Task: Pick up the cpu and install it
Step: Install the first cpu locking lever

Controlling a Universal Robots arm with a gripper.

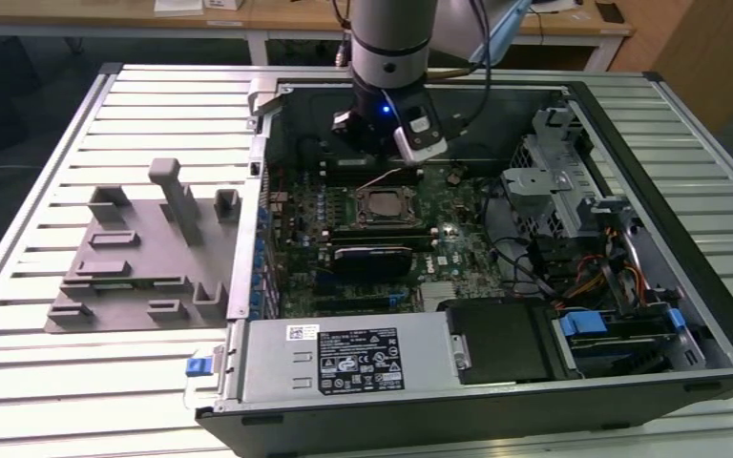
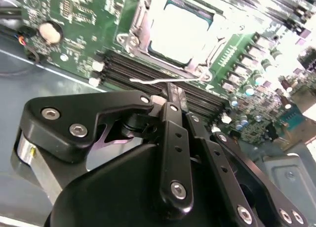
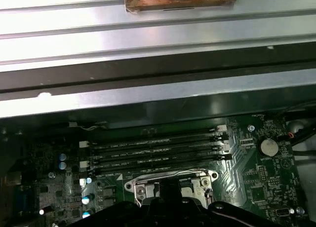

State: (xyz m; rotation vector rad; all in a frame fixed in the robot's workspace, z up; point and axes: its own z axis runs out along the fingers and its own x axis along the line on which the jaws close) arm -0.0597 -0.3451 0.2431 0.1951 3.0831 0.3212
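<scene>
The cpu (image 1: pixel 381 205) seated in the socket (image 1: pixel 359 218); jaws closed, empty.
Exterior view: the gripper (image 1: pixel 389 157) is held just beside the socket; a white printed label (image 1: pixel 358 361) is seen well apart from it. Second wrist view: the jaws are pressed together near the socket.

Case (image 1: pixel 672 239) lies open on table (image 1: pixel 35 382), toward the exterior view's right. Fixture (image 1: pixel 137 258) on table just beside case, on the exterior view's left. Motherboard (image 1: pixel 456 258) on case floor. Socket (image 3: pixel 143 187) near board's middle, cpu (image 1: pixel 384 203) seated in it. Memory slots (image 3: pixel 158 148) just behind socket. Power supply (image 1: pixel 341 358) in front of board, at case's near edge. Drive cage (image 1: pixel 557 181) along the exterior view's right wall. Gripper (image 1: pixel 382 164) over memory slots, just behind cpu.
</scene>
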